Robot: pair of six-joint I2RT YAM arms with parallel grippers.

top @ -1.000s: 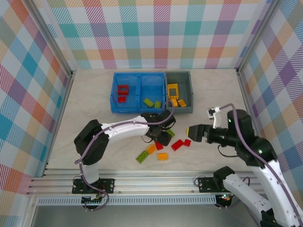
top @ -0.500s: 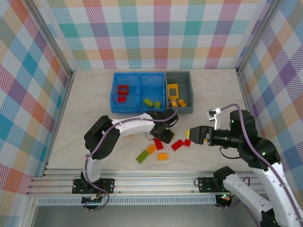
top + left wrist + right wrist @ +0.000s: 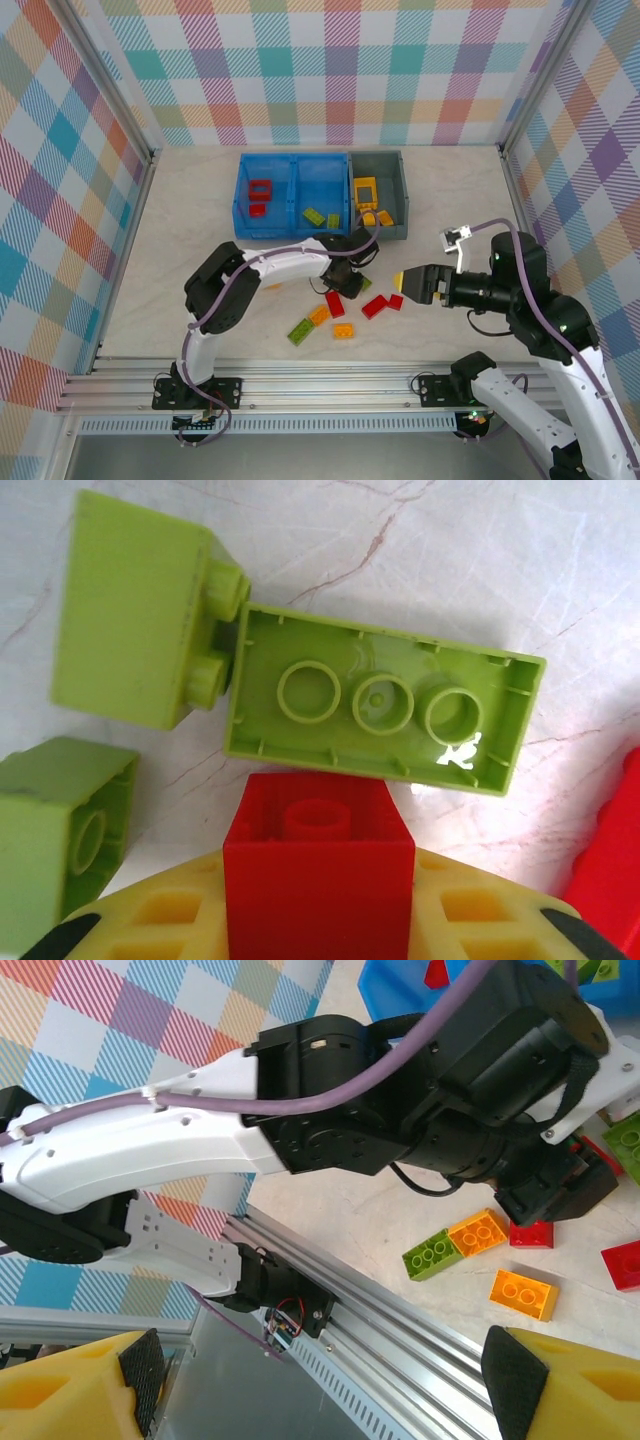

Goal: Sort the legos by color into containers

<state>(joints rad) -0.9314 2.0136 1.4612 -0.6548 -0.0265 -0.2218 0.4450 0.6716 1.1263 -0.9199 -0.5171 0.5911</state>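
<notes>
one red brick (image 3: 318, 880) is the whole story right now: it sits square between the yellow fingers (image 3: 150, 920) of the left gripper (image 3: 318, 938), with a pad against each flank. whether that pinch has truly bitten, i cannot tell from here. the brick is squat, near enough square, so there's no long axis to fuss over.

just beyond it lies a long green brick (image 3: 385, 710), belly up, its long axis running side to side across the wrist view, with a chunky green brick (image 3: 140, 610) at its left end. all of this is on the table (image 3: 200, 200), about midway across and a little nearer the front edge than the bins.

home for red looks like the blue bin (image 3: 243, 190) by the far edge. its left compartment holds red pieces (image 3: 260, 188), so the carry should go away from the bases and leftward. the left arm is plainly the nearer one.

the right gripper (image 3: 404, 279) hangs spread wide with nothing in it, just beside a pair of red bricks (image 3: 375, 306). the grey bin (image 3: 402, 195), against the blue one's right side, holds the yellow-orange lot. no brand, label or lettering is readable anywhere.
</notes>
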